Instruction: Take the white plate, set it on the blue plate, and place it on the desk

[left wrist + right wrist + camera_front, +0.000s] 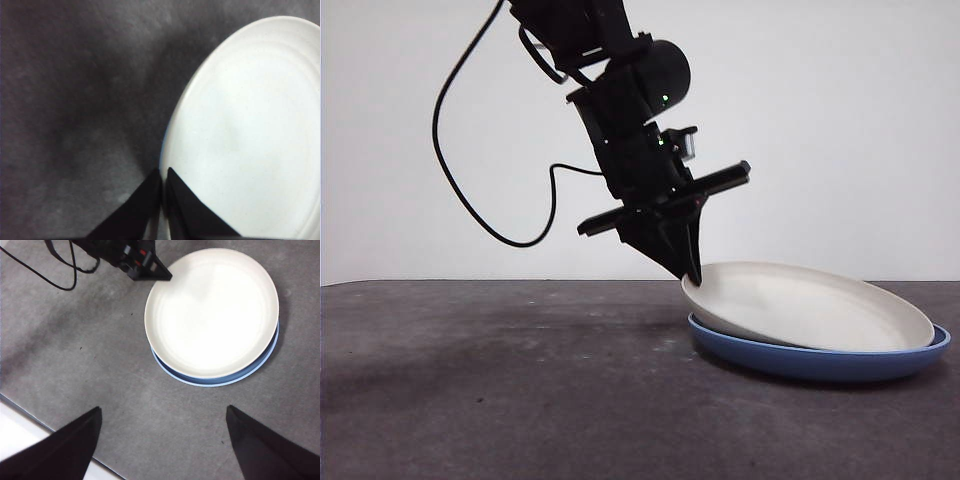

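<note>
Presently the white plate (810,305) sits tilted on the blue plate (820,358), raised edge clamped by the left gripper (692,275); right gripper (162,440) jaws apart, well clear.

No text, label, brand, number or sign can be read on anything in these views.

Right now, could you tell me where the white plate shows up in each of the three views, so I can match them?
Front view: the white plate sits right of centre, tilted, on the blue plate, its raised left rim pinched by the left tool.
Left wrist view: white plate fills the right side.
Right wrist view: white plate is upper centre-right, over the blue plate.
Shared landmark: the left tool at the plate's rim.
</note>
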Robot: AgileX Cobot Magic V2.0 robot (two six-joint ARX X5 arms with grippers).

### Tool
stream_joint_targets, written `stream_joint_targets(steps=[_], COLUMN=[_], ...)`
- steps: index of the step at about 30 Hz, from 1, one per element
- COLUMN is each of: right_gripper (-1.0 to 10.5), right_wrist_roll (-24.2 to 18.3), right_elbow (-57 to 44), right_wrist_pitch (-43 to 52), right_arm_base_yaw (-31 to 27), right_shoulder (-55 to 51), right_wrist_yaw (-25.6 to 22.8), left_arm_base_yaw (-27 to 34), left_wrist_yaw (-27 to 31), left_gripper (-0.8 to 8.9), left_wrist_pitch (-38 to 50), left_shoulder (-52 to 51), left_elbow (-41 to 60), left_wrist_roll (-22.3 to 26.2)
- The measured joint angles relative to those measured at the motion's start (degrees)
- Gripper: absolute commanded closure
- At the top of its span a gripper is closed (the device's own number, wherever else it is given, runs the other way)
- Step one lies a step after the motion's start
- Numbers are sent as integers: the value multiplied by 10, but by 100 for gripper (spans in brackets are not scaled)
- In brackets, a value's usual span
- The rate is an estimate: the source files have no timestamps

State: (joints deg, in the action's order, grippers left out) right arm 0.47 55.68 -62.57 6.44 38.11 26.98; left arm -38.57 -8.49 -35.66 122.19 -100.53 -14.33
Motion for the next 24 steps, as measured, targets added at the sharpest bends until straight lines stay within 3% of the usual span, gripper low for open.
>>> stream_joint_targets(steps=[6,10,12,24], right_gripper=[548,548,548,548], right_wrist_roll=[0,0,0,0], right_elbow=[0,0,0,0], right_wrist_pitch=[0,0,0,0], right_arm_base_yaw=[0,0,0,0], right_shoulder=[0,0,0,0], right_wrist_yaw=[0,0,0,0], left_arm_base_yaw=[-6,-13,-15,-16], left_wrist_yaw=[0,0,-1,-2], left_gripper=[770,523,454,439], left_wrist_pitch=[-6,-7,-18,-124], left_shoulder=[10,10,10,10], left_elbow=[-4,-5,-8,-106], left_wrist_roll=[0,3,4,22])
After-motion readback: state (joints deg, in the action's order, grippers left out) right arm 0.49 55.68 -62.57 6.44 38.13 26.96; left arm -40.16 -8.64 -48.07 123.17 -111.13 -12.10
